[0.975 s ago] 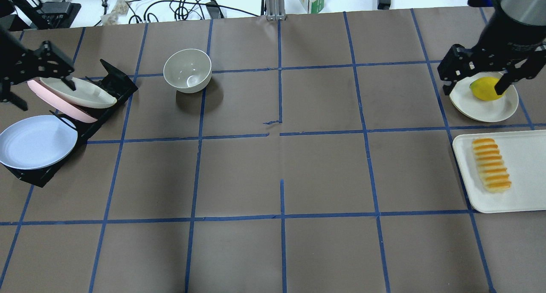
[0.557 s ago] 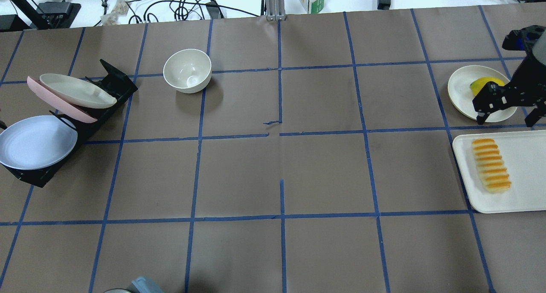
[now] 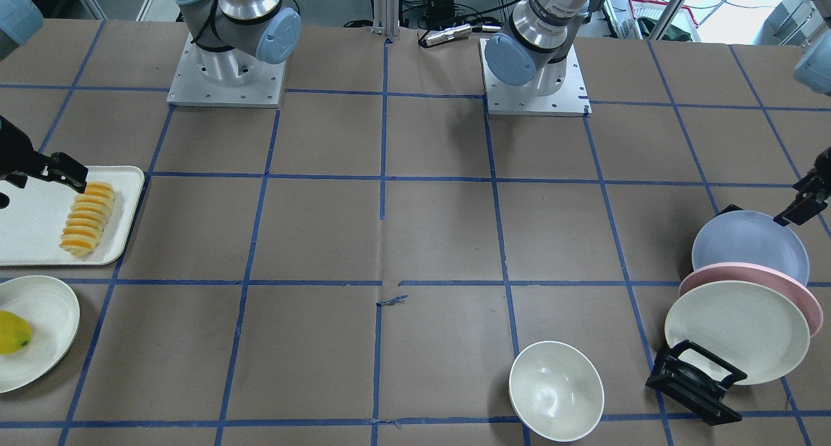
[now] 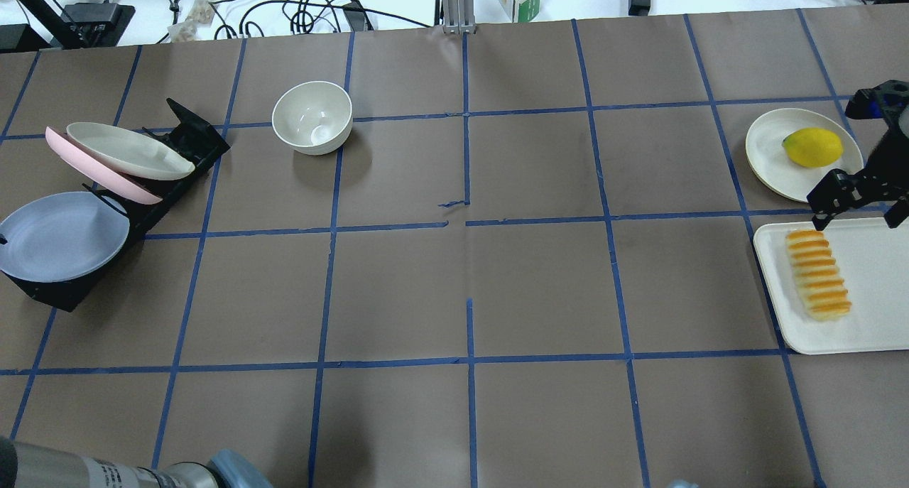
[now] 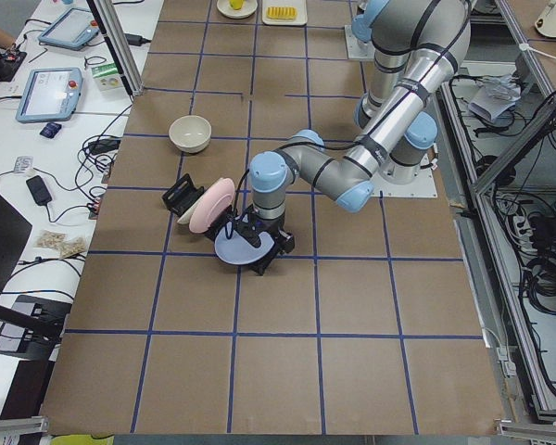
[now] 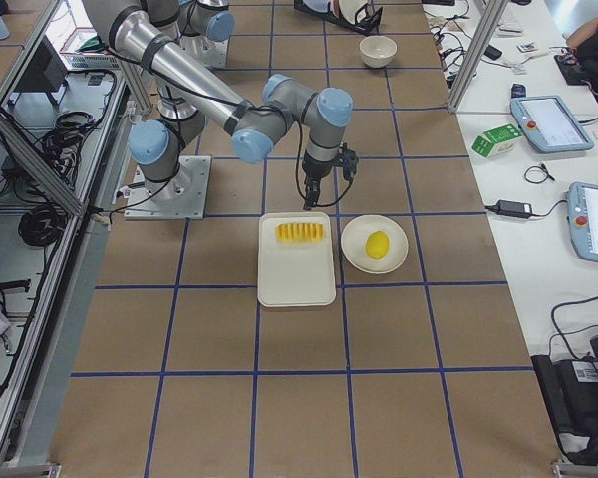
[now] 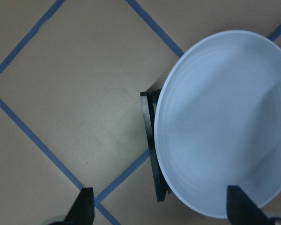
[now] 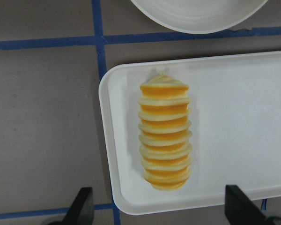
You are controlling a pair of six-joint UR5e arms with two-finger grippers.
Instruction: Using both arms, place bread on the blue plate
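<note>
Bread: the bread (image 8: 165, 136) lies flat on a white tray (image 8: 243, 126) at the table's right end, lengthwise near one short edge. It is untouched and well apart from its target.
Tray: its raised lip means I can only come at the loaf from above, across its narrow width.
Right gripper: the right gripper (image 4: 856, 225) hovers over the tray's far end with fingers spread wide. In the wrist view the loaf sits centred between them, so I judge the spread is there to straddle the ridged sides before a descent.
Blue plate: the blue plate (image 7: 220, 122) is at the opposite end, leaning tilted in the slot of a black rack (image 4: 188, 136) nearest the robot. Propped like that it cannot take the loaf, so as I see it, it has to come out and lie flat first.
Left gripper: the left gripper (image 7: 160, 197) hangs above the plate's upper edge, fingers parted and gripping nothing, lined up on the rim because the rim is the only thin part to pinch.
Rack neighbours: a pink plate (image 4: 92, 168) and a cream plate (image 4: 128, 150) lean behind the blue one, so I would lift it clear of them.
Other items: a white bowl (image 4: 312, 116) stands apart mid-table. A yellow fruit (image 4: 812, 147) sits on a small cream dish (image 4: 770, 154) just beyond the tray.
Risk: the rounded, segmented loaf may roll or slip if pinched off-centre.
</note>
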